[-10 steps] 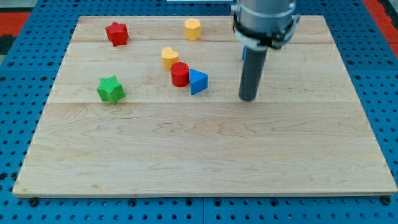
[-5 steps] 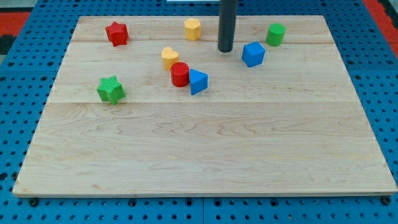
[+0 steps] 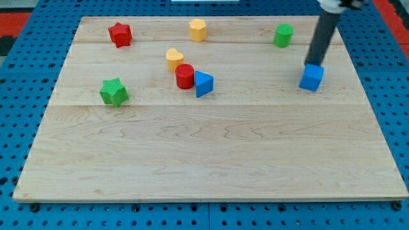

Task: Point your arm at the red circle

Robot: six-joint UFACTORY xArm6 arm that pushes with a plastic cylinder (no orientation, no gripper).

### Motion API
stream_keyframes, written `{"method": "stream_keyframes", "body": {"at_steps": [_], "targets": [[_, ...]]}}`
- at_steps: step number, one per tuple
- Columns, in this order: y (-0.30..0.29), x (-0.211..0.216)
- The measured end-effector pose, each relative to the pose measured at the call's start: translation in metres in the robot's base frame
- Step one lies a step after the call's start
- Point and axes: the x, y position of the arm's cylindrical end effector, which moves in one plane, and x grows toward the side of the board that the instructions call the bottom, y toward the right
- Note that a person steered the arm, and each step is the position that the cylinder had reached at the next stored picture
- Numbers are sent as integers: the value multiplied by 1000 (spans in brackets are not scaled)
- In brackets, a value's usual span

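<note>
The red circle (image 3: 185, 76) sits left of the board's middle, touching a yellow heart (image 3: 174, 59) on its upper left and a blue triangle (image 3: 203, 84) on its right. My tip (image 3: 312, 64) is far to the view's right, resting against the top of a blue cube (image 3: 312, 78). The rod slants up to the view's top right.
A red star (image 3: 119, 34) is at the top left, a yellow hexagon (image 3: 197, 29) at the top middle, a green cylinder (image 3: 284, 35) at the top right, a green star (image 3: 114, 92) at the left. The wooden board (image 3: 204, 160) lies on a blue pegboard.
My tip swung from the board's middle up to the top, then right and down. The blue cube moved right and down with it. The other blocks stayed put.
</note>
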Motion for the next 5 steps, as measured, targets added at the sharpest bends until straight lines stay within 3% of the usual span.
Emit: {"method": "stream_keyframes", "body": {"at_steps": [1, 2, 3, 4, 5], "targets": [[7, 39], [-3, 6], [-91, -40], [-195, -33], [-239, -22]]}}
